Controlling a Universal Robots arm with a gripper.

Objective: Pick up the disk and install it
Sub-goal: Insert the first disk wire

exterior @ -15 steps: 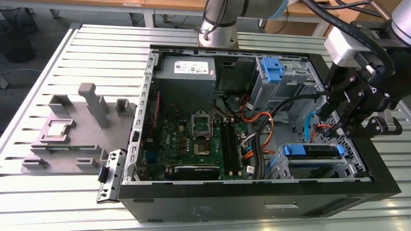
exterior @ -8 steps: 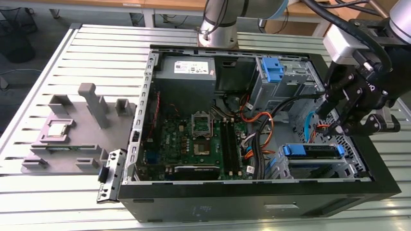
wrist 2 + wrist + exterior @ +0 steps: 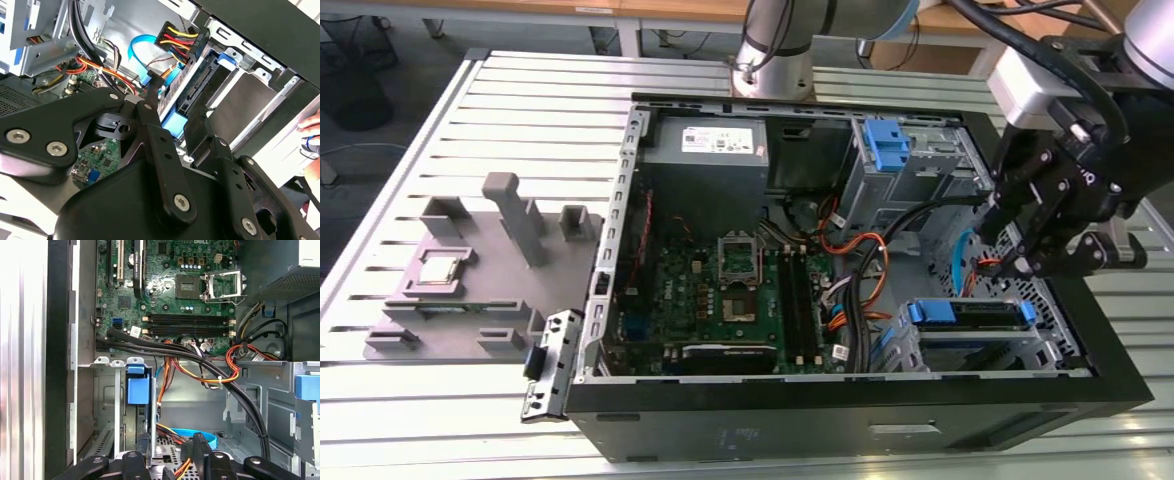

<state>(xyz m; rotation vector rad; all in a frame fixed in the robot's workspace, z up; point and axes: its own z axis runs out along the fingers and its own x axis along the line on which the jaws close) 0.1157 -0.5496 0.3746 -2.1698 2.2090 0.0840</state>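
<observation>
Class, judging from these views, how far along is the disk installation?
Done: the disk already sits in the drive bay, its blue carrier showing. In hand: nothing; the gripper hangs open near that bay. Left: whether the disk is fully seated cannot be judged.

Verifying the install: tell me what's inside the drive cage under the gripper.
The blue-framed disk sits at the top of the cage, below the gripper. Anything beneath it is hidden by the cage's metal wall.

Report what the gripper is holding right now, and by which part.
Nothing: the gripper stands open in the first wrist view, only cables behind the gap; the disk sits in the drive bay.
</observation>
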